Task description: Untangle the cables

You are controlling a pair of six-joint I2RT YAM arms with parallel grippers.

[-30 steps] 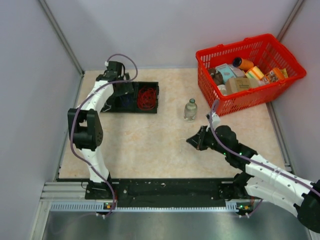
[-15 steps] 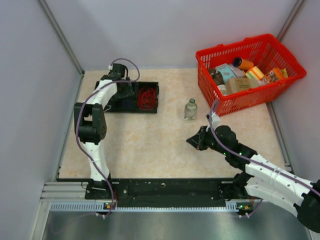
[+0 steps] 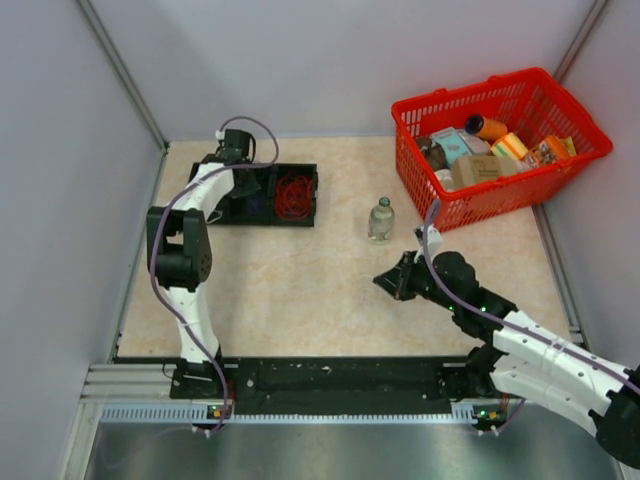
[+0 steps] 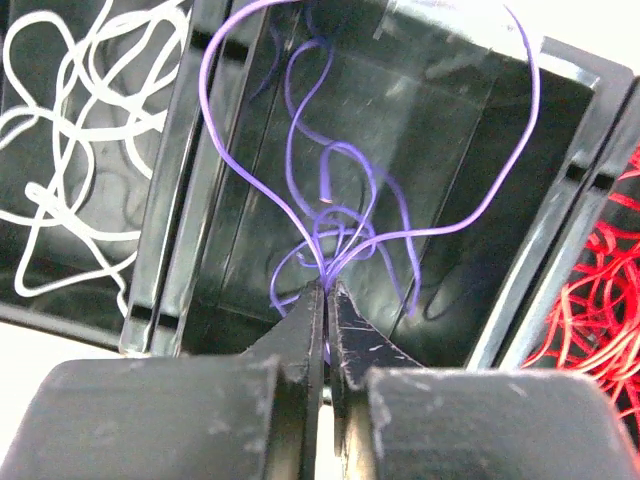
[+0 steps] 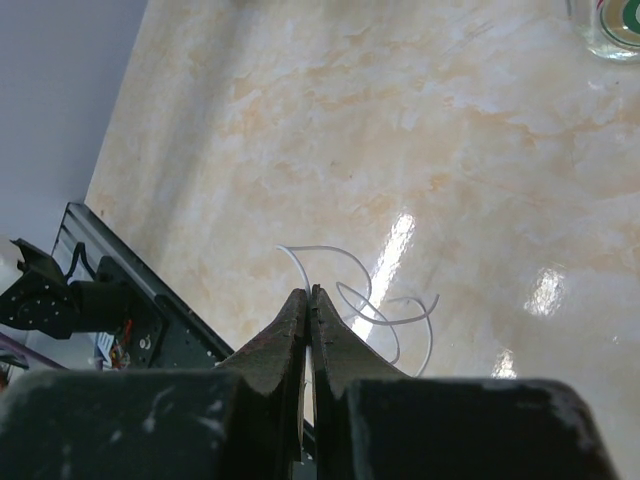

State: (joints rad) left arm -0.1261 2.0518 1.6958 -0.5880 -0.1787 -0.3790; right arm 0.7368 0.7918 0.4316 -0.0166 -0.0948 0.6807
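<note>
Top view: a black divided tray (image 3: 268,222) sits in the upper left of a marble table (image 3: 300,300). Its compartments keep the cables apart by colour, which seems the point of the layout. In the left wrist view, the white cable (image 4: 45,190) lies in the compartment at upper left, the red cable (image 4: 600,300) fills the one at the right edge, and the purple cable (image 4: 330,240) loops loosely in the middle one.

The left claw (image 4: 325,290) reaches into that middle compartment. Its jaws are pressed almost together, pinching the purple cable where several strands cross, likely so the bunch can be lifted out whole.

Right of centre in the top view, the right claw (image 3: 385,283) hangs above bare table, well apart from the tray. Its wrist view shows the jaws fully closed and a short white wire (image 5: 296,258) curling out from the tips, apparently gripped there.
</note>
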